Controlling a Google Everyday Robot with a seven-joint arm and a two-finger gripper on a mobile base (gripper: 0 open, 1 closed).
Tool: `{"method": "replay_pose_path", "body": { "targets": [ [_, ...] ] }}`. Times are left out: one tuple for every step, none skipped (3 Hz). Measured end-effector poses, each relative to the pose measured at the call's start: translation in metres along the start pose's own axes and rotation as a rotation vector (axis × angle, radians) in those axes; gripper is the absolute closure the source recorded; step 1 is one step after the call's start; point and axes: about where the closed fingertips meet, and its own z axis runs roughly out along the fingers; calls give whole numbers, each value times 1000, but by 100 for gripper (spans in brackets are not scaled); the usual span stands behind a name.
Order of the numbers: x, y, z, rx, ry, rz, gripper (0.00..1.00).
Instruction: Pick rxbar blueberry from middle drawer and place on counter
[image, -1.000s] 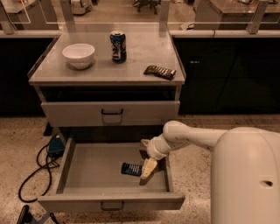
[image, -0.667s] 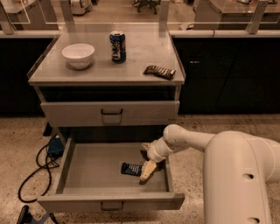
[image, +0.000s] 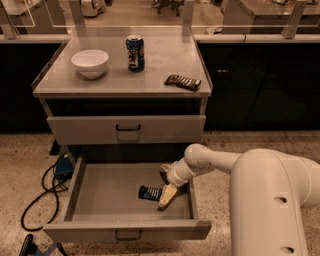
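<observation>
Approach to the grasp. The rxbar blueberry (image: 150, 193), a small flat rectangular bar in a dark blue wrapper with a white label patch, is seen lying flat on the plain grey floor of the middle drawer (image: 102, 192), a wide shallow grey metal tray that is pulled fully open. The bar is placed right of the drawer's centre and towards its front wall. Its long axis is set roughly across the drawer, side wall to side wall, with a slight tilt. The pale two-finger gripper (image: 167, 195) of the single white arm is lowered inside the drawer near its right wall and is met by the right end of the bar, so the bar extends leftward from it. The gripper is released. The smooth pale grey counter (image: 160, 62), the destination, is located above the drawer.
</observation>
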Motion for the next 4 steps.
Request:
{"method": "replay_pose_path", "body": {
  "targets": [
    [-3, 6, 17, 30, 76, -16, 0],
    [-7, 4, 48, 55, 124, -25, 0],
    [-6, 3, 70, 35, 89, 8, 0],
    [-6, -1, 73, 30, 81, 14, 0]
  ]
}}
